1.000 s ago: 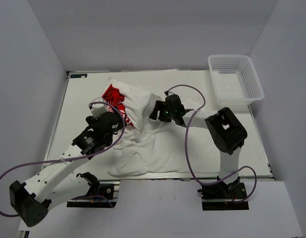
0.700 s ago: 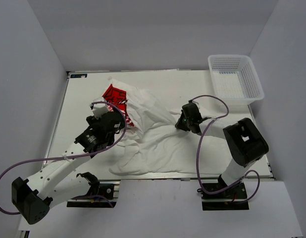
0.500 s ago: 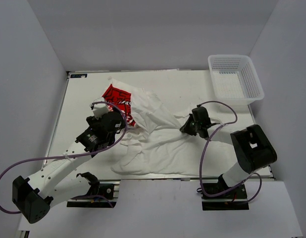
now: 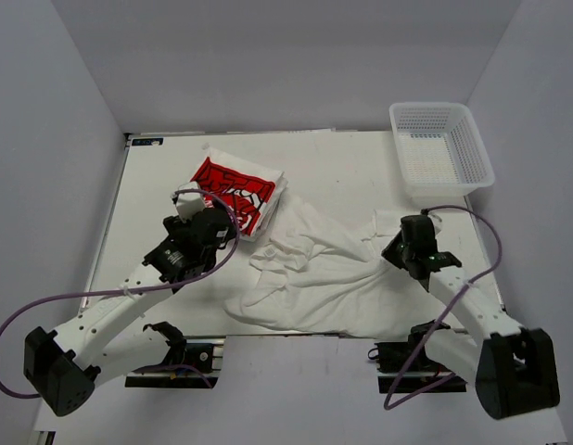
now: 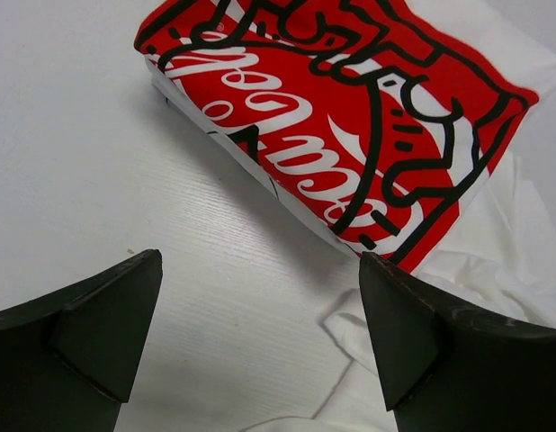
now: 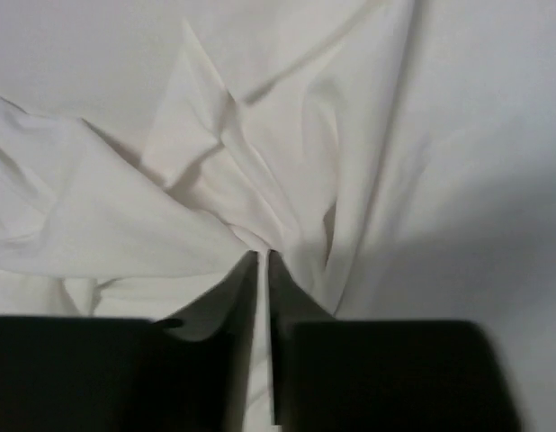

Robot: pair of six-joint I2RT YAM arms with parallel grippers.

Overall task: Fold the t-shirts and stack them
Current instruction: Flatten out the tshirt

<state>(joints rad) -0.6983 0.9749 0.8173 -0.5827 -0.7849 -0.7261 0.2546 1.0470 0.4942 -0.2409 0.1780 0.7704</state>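
A folded t-shirt with a red graphic [image 4: 233,193] [image 5: 350,126] lies on the table at the back left. A plain white t-shirt [image 4: 324,273] [image 6: 260,162] is spread, crumpled, across the middle and right of the table. My right gripper [image 4: 401,250] [image 6: 264,256] is shut on a pinch of the white t-shirt's cloth at its right end. My left gripper [image 4: 201,222] [image 5: 260,297] hangs open just in front of the folded red-print shirt, nothing between its fingers.
A white mesh basket [image 4: 441,148] stands at the back right corner of the white table [image 4: 333,158]. Grey walls close in the table on three sides. The purple cables of both arms loop near the front edge.
My right gripper closed on the white t-shirt and dragged it right and toward the front, off the folded red-print shirt, which now lies uncovered. The left arm barely moved.
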